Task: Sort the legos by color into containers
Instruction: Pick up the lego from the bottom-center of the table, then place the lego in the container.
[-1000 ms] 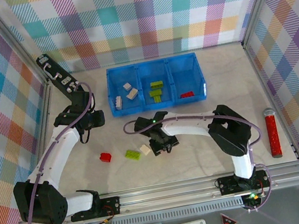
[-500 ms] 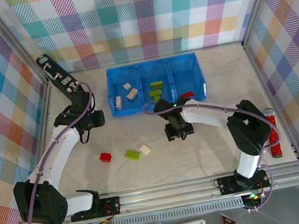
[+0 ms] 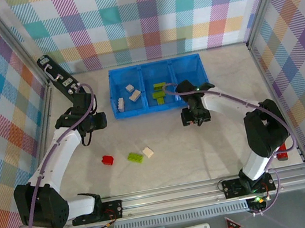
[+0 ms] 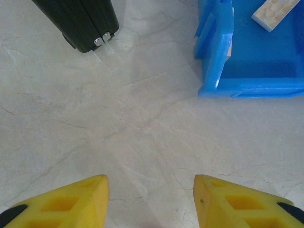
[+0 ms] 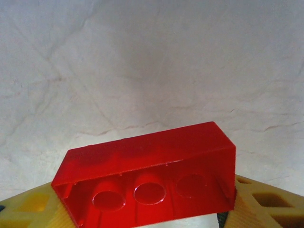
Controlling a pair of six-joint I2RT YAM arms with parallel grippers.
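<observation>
— Marbled surface, left of centre: why do the left jaws wait there?
— They hang apart, empty, beside the blue tray. 3 legos lie loose at centre.
— And right?
— The right jaws clamp a red brick just below the right compartment, probably bound there. Only the tray's near wall stands between.

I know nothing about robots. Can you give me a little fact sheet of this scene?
Job: sorting toy pieces by colour into blue tray
Right gripper: shut on held red brick, just in front of tray
Left gripper: open, empty, near tray's left end
Left compartment: cream bricks
Middle compartment: green bricks
On table: loose red brick, loose green brick, loose cream brick
</observation>
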